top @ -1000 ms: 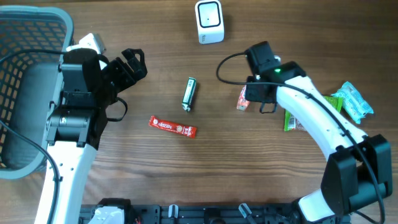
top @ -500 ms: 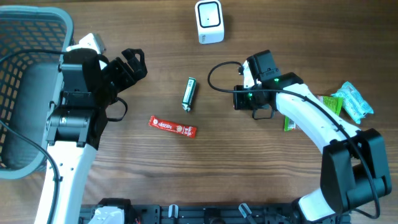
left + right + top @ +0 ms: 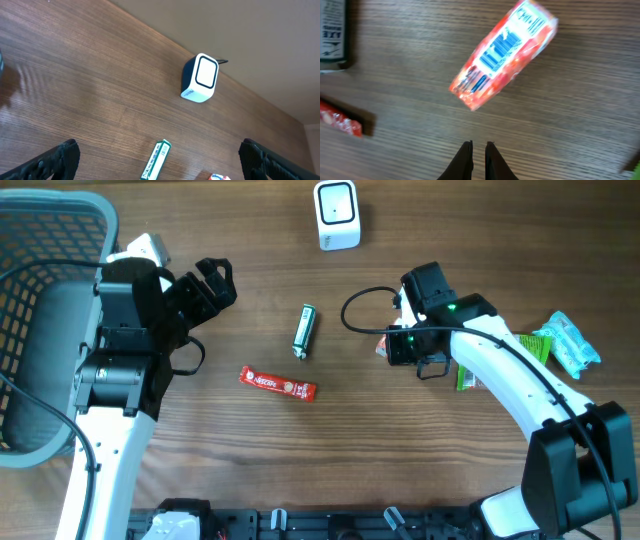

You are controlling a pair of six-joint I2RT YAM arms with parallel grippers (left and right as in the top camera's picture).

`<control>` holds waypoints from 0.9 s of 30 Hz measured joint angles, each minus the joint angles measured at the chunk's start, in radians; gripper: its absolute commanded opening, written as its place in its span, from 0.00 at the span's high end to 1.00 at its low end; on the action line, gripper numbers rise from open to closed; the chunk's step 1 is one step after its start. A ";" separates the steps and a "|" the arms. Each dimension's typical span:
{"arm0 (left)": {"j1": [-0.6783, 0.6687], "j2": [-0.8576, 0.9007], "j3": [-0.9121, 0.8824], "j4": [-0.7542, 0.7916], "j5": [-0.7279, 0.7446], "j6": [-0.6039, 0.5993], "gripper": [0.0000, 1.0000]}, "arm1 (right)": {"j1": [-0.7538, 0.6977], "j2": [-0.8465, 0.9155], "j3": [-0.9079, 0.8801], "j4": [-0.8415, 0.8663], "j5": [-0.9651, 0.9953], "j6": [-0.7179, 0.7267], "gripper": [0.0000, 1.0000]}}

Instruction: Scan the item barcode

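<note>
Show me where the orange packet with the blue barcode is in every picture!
Overhead: the orange packet is right of middle, mostly covered from above.
Left wrist: only a sliver shows at the bottom edge.
Right wrist: upper middle, barcode facing up.
Shared landmark: the green pack lies left of it in every view.

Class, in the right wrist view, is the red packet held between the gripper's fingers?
No, the red packet lies on the wooden table, apart from the right gripper, which grips nothing.
</note>
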 measured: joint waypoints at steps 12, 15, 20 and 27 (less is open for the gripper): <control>0.000 0.000 0.000 -0.002 0.000 0.000 0.00 | 0.000 0.000 -0.135 0.402 0.105 0.020 0.96; 0.000 0.000 0.000 0.000 0.000 0.000 0.00 | 0.000 0.000 -0.135 0.519 0.097 0.022 0.96; 0.000 0.000 0.000 0.000 0.000 0.000 0.00 | -0.008 -0.018 -0.129 0.456 0.061 0.002 0.96; 0.000 0.000 0.000 0.000 0.000 0.000 0.00 | -0.064 -0.210 -0.105 0.285 0.060 -0.024 0.92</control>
